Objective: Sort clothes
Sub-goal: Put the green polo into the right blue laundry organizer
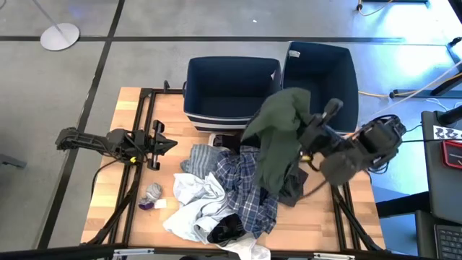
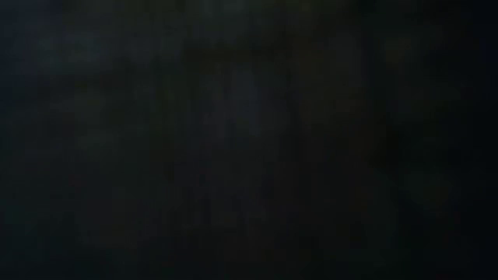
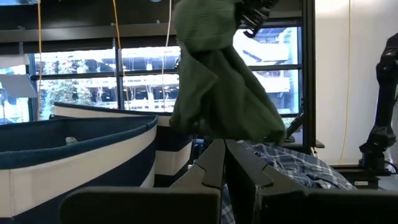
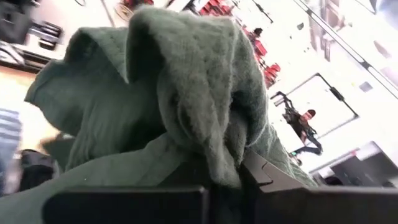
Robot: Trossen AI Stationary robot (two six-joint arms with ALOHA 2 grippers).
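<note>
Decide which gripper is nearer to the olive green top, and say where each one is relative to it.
Right. The right gripper is shut on the olive green top, holding it up over the clothes pile. The left gripper, shut, waits at the table's left side, well clear of the top.

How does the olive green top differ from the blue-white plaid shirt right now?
The olive green top hangs lifted, pinched in the right gripper; the blue-white plaid shirt lies crumpled on the table, ungripped. The top is plain green, the shirt checked. Both are soft garments.
</note>
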